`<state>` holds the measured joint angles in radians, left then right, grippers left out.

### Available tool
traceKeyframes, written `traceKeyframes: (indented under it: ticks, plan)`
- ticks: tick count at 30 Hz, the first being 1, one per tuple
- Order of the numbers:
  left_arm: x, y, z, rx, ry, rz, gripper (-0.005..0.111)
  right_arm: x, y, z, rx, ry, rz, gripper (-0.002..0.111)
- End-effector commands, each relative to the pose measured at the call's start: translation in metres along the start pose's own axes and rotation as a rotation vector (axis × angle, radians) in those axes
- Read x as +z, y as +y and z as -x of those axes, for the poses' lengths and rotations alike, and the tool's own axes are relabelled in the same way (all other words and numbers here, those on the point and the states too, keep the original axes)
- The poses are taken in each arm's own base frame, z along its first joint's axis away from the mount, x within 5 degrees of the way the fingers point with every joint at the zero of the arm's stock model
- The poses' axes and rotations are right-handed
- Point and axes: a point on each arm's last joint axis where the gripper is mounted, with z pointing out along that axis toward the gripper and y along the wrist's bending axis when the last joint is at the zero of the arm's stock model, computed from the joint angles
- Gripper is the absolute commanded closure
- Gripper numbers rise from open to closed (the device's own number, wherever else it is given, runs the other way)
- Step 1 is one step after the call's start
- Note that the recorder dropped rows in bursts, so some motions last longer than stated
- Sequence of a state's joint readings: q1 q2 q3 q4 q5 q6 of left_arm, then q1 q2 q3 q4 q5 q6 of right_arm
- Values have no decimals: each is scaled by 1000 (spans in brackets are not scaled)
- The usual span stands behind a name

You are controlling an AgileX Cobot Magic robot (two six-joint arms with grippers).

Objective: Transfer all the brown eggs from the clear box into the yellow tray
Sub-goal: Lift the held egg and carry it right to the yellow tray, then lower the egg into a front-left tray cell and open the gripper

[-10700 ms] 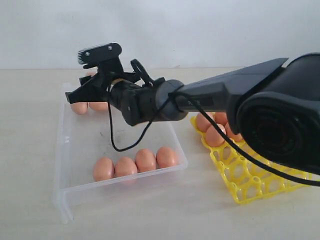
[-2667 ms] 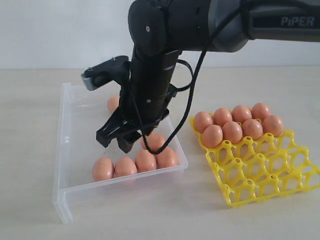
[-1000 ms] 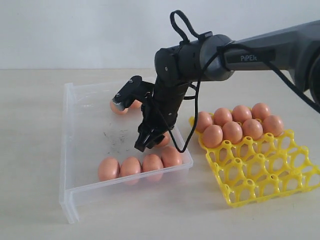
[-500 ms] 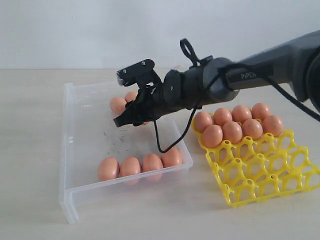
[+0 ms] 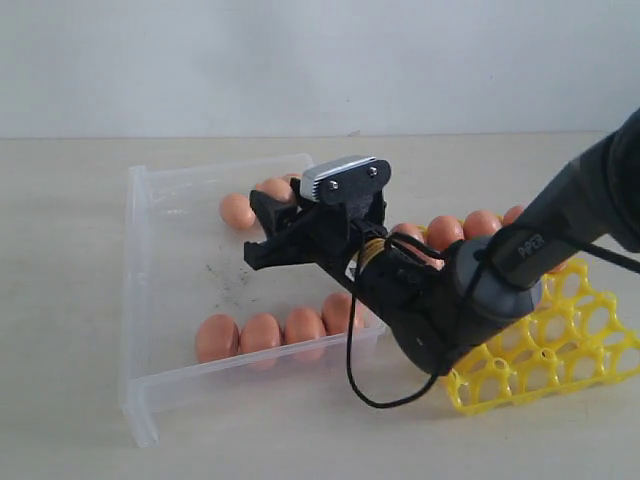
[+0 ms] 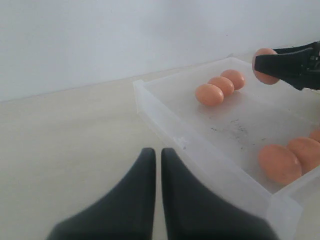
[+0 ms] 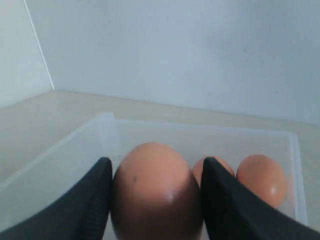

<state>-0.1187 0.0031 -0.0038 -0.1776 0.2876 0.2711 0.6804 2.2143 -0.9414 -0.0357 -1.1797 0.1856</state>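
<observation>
Right gripper point(image 7: 156, 172), jaws clasping a brown egg point(image 7: 155, 200) over the clear box point(image 5: 136, 290); carry it level to the yellow tray point(image 5: 588, 335).

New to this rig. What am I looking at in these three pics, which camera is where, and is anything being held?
This is a robot with two arms. One picture comes from an outside camera. The other two come from a camera on each wrist, looking along that arm's tool. On the table are a clear box with loose brown eggs and a partly filled yellow tray. The right tool grips one egg above the box. The left tool is shut and empty, outside the box.
</observation>
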Motion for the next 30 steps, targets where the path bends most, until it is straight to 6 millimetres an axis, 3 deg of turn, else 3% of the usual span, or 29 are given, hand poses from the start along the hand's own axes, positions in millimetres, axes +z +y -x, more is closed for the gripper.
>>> traceKeyframes:
  ticks: [1, 7, 13, 16, 19, 24, 30]
  plan:
    - [0, 0, -1, 3, -2, -5, 103, -19, 2, 6, 3, 4, 49, 108]
    - [0, 0, -1, 3, -2, -5, 103, -58, 9, 28, -69, 23, 58, 108]
    - [0, 0, -1, 3, -2, -5, 103, -117, 5, 58, -48, 3, -63, 108]
    - [0, 0, -1, 3, -2, -5, 103, -151, -4, 60, 58, 10, -195, 108]
    - [0, 0, -1, 3, -2, -5, 103, -177, -10, 49, 80, 73, -270, 108]
    - [0, 0, -1, 3, -2, -5, 103, -185, -12, 36, 81, 189, -294, 108]
    - [0, 0, -1, 3, -2, -5, 103, -176, -15, 38, 95, 214, -314, 108]
